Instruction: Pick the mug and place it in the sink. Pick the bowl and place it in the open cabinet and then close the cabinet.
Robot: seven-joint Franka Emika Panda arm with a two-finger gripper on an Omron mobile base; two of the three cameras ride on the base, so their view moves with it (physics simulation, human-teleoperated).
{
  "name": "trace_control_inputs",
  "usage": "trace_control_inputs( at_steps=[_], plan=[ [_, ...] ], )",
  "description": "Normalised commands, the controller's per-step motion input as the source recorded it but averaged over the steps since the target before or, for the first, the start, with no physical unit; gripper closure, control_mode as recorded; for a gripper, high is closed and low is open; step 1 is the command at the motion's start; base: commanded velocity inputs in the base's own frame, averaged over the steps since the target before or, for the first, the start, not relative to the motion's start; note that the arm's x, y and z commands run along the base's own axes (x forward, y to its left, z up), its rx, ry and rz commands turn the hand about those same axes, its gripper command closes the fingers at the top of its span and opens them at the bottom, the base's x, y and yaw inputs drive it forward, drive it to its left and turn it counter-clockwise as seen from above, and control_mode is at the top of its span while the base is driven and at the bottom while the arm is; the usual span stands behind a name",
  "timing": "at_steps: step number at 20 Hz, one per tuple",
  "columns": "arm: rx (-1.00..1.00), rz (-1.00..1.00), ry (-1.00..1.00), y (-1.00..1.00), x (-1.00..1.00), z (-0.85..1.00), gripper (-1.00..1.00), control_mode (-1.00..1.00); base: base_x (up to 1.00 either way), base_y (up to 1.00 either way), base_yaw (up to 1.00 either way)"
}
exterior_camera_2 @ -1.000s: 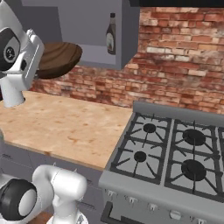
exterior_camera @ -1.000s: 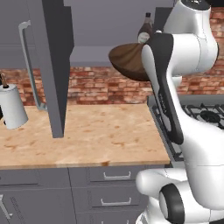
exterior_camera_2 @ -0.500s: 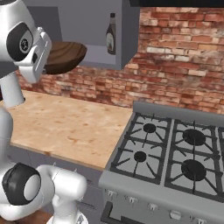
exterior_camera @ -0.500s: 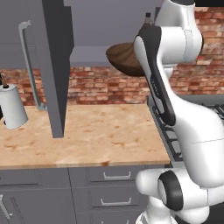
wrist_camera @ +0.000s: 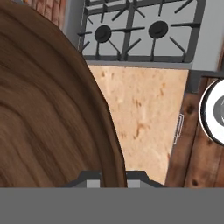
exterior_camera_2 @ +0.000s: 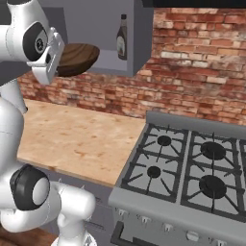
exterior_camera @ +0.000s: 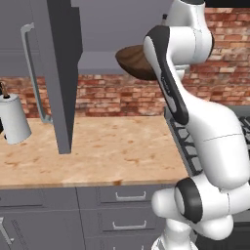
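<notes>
The dark brown wood-grain bowl (exterior_camera: pixel 133 60) hangs high above the counter, level with the bottom shelf (exterior_camera_2: pixel 111 66) of the open cabinet (exterior_camera: pixel 110 27). My gripper (wrist_camera: pixel 114 178) is shut on its rim. The hand view has the bowl (wrist_camera: pixel 48 118) covering its left half, the rim running down between the finger tips. In the right base view the bowl (exterior_camera_2: pixel 76 56) juts out from the white hand toward the shelf. The cabinet door (exterior_camera: pixel 63 73) stands open edge-on, its long silver handle (exterior_camera: pixel 30 68) to the left. The mug and the sink are out of view.
A dark bottle (exterior_camera_2: pixel 122 42) stands on the cabinet shelf to the right of the bowl. A paper towel roll (exterior_camera: pixel 14 124) stands at the counter's left end. A gas stove (exterior_camera_2: pixel 192 168) adjoins the wooden counter (exterior_camera: pixel 112 151) on the right. Brick wall behind.
The arm has stretched upward and carried the bowl a little left and up, closer to the cabinet opening. The grip on the bowl is unchanged.
</notes>
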Motion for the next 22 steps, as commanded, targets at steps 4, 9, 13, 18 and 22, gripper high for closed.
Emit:
trace_control_inputs(
  at_steps=[4,9,13,18,22],
  plan=[
    [0.0,0.0,0.03,0.01,0.51,0.0,1.0,-1.0,0.0,0.0,0.0],
    [-0.02,0.0,0.06,0.03,0.65,0.0,1.0,-1.0,0.0,0.0,0.0],
    [-0.01,0.0,0.02,0.08,0.56,0.0,1.0,-1.0,0.0,0.0,0.0],
    [0.0,0.0,0.0,0.11,0.43,0.0,1.0,-1.0,0.0,0.0,0.0],
    [-0.01,0.0,0.0,0.16,0.42,0.0,1.0,-1.0,0.0,0.0,0.0]
  ],
)
